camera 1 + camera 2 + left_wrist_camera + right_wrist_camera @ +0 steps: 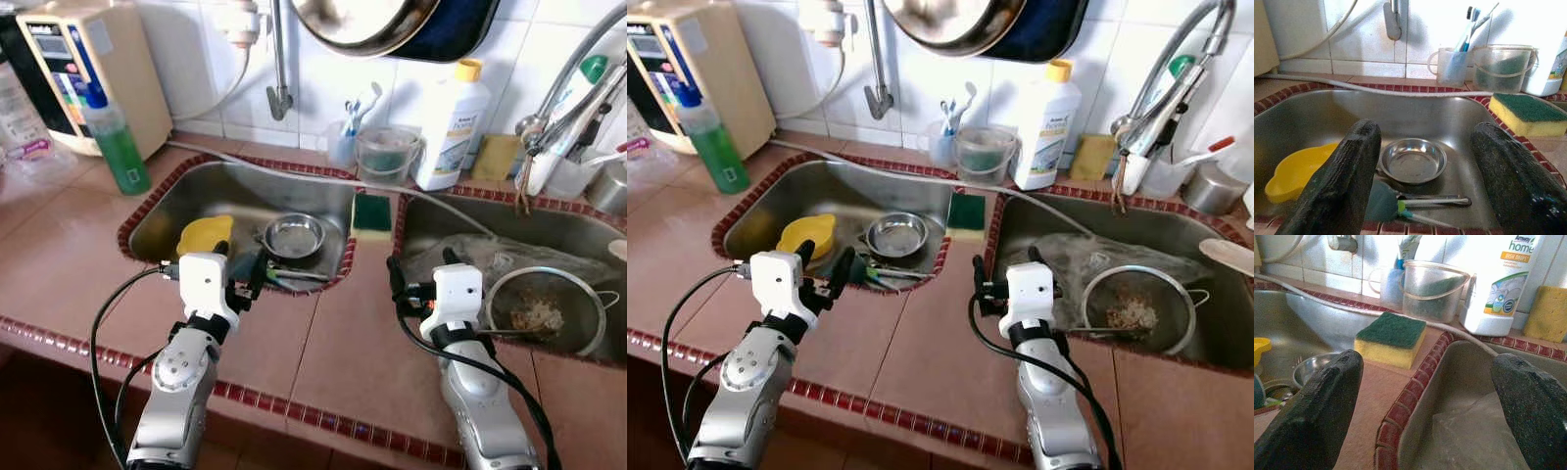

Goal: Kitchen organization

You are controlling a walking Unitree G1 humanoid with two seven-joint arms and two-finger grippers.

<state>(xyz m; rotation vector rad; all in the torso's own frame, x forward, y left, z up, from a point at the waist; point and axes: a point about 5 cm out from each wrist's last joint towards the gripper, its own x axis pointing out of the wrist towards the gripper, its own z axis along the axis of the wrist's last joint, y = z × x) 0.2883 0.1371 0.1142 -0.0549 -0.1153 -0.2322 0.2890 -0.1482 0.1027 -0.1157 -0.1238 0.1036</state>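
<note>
Tiled counter | 2 sinks | steel bowl (pixel 294 236) round, shiny, upright

A home kitchen: two steel sinks (pixel 176 211) are sitting in a tiled bench (pixel 333 333), with dish soap (pixel 449 122) and a sponge (pixel 371 214) standing by.

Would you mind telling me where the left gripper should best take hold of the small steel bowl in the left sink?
Probably by the near rim of the steel bowl, coming down from above. It sits upright on the floor of the left sink, so one finger can go inside and one outside the thin lip. The left gripper is open, facing it.
</note>
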